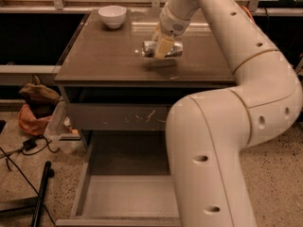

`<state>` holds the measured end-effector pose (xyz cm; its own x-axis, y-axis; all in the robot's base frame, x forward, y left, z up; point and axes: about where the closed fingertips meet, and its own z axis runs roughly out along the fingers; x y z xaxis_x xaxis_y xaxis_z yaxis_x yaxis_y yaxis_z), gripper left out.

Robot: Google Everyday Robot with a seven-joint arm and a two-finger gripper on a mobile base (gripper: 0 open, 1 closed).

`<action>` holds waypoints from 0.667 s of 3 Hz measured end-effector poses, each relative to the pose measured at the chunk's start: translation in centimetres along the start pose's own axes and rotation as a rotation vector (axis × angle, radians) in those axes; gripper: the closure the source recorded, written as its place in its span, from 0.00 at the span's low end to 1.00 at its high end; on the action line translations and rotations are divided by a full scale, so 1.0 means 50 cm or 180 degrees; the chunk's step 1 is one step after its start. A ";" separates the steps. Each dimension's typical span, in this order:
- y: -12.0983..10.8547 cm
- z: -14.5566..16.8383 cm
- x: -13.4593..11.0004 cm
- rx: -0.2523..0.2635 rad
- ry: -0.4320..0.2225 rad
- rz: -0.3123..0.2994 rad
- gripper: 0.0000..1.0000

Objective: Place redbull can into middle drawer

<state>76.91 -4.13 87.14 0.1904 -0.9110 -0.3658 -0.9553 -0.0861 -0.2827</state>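
Observation:
The redbull can [163,49], slim and shiny silver, is held on its side a little above the brown cabinet top [104,60]; its shadow falls on the top just below. My gripper [162,46] is shut on the can's middle, its pale fingers [160,47] clamped across it. The middle drawer [128,195] stands pulled out low at the front, grey-brown with a flat bare floor and low side walls. My arm covers its right part. The can is well behind and above the drawer.
A white bowl [112,16] sits at the back left of the cabinet top. A scratched drawer front [118,117] is closed under the top. On the floor at left lie a brown bag [38,96], a black cable [19,150] and a black pole [41,193].

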 end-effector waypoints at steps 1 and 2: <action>0.019 -0.084 -0.026 0.0257 -0.0122 0.0231 1.00; 0.043 -0.222 -0.034 0.0826 -0.0281 0.0514 1.00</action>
<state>72.02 -7.22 97.00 0.0708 -0.8650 -0.4967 -0.8874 0.1728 -0.4274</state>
